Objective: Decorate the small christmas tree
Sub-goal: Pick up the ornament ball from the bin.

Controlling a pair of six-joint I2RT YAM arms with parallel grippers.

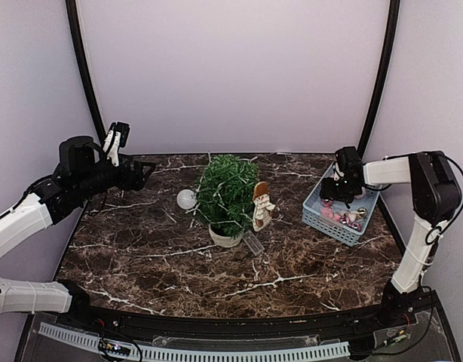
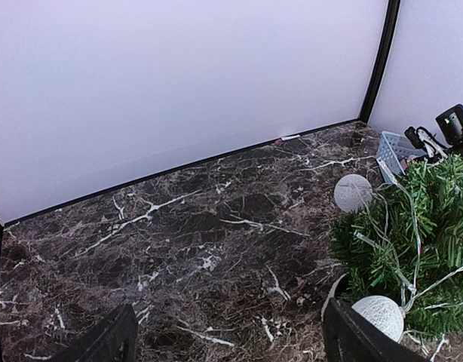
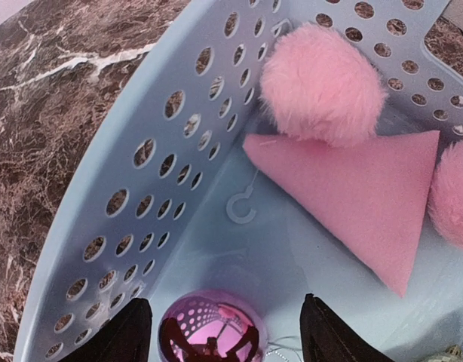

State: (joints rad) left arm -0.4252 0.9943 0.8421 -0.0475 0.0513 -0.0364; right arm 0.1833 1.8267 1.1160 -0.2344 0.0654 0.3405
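The small christmas tree [image 1: 228, 192] stands mid-table in a pale pot [image 1: 225, 238], strung with thin wire, with a white ball [image 1: 186, 198] on its left side. In the left wrist view the tree [image 2: 412, 241] carries two white balls [image 2: 353, 192]. My left gripper [image 1: 145, 172] hovers open over bare marble left of the tree, with nothing between its fingers [image 2: 228, 317]. My right gripper [image 1: 338, 197] reaches down into the blue basket [image 1: 322, 215]. Its jaws [image 3: 225, 302] stand open either side of a shiny pink bauble [image 3: 213, 332], a gap showing on both sides.
The basket [image 3: 164, 173] also holds a pink pompom [image 3: 322, 87], a pink felt triangle [image 3: 360, 188] and a second pompom [image 3: 454, 196]. A small figurine [image 1: 262, 206] stands right of the tree, with a clear piece [image 1: 252, 243] lying by the pot. Walls close the back and sides.
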